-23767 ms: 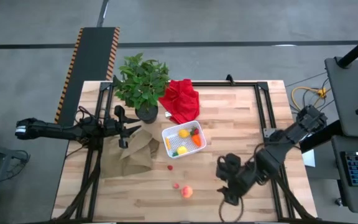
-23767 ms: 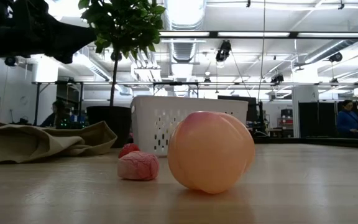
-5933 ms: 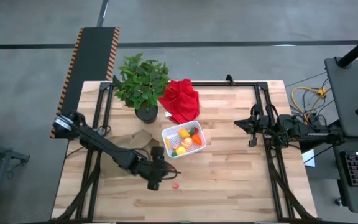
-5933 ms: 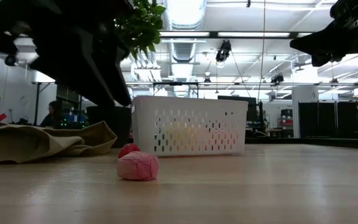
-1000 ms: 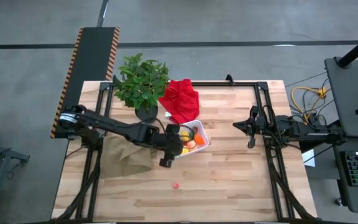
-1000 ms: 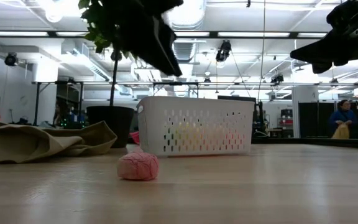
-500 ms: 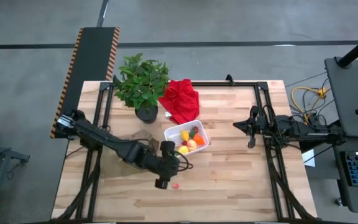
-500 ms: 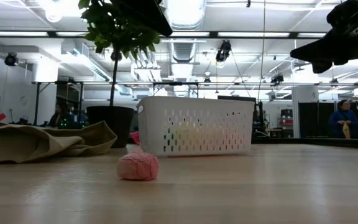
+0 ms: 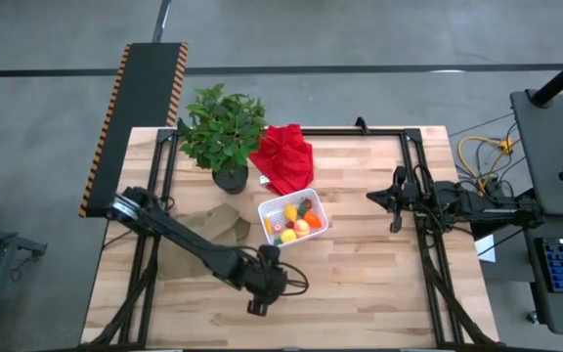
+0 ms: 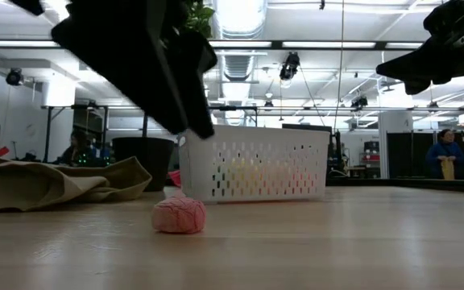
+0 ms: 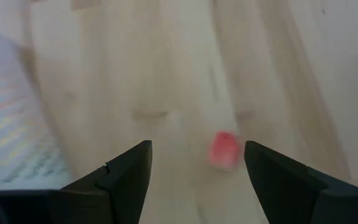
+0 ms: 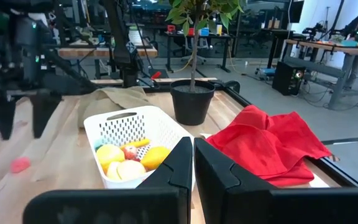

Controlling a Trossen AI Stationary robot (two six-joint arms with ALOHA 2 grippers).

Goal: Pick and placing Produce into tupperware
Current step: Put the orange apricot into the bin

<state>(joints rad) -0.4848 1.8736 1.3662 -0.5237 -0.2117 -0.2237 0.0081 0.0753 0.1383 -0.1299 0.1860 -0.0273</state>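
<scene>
- Legible text, labels, brands, numbers, signs: none can be read in any view.

- Bare wood is lying open all around the red berry (image 11: pixel 223 150), under the left gripper (image 11: pixel 194 171) with its fingers spread
- The tupperware (image 9: pixel 292 220) and brown cloth (image 9: pixel 208 235) are behind it, apart
- The right gripper (image 9: pixel 392 206) is waiting well away, leaving the table's middle free
</scene>
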